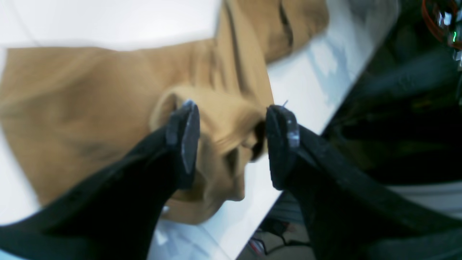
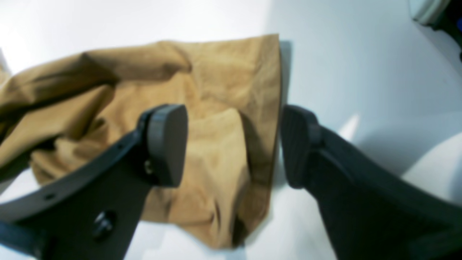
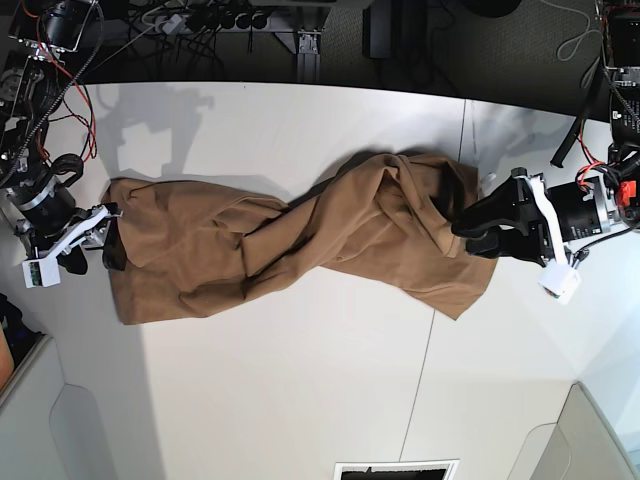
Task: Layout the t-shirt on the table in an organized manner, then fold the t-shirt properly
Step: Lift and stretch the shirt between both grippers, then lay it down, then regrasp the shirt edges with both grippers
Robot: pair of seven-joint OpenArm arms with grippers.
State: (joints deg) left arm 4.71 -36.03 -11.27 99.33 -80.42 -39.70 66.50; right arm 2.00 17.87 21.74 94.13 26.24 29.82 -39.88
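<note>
The tan t-shirt (image 3: 300, 240) lies stretched across the white table (image 3: 300, 390), twisted like a rope through its middle. In the base view my left gripper (image 3: 468, 232) is at the shirt's right end and my right gripper (image 3: 110, 245) at its left end. The left wrist view shows the left gripper (image 1: 232, 142) open, its jaws standing either side of a raised bunch of t-shirt (image 1: 90, 101). In the right wrist view the right gripper (image 2: 231, 144) is open too, straddling a straight hem edge of the t-shirt (image 2: 216, 83). Neither holds cloth.
A thin dark seam (image 3: 432, 340) runs across the table. Cables and electronics (image 3: 200, 20) crowd the far edge. The table's edge (image 1: 306, 151) is close beside the left gripper. Grey panels (image 3: 70, 430) sit at the near corners.
</note>
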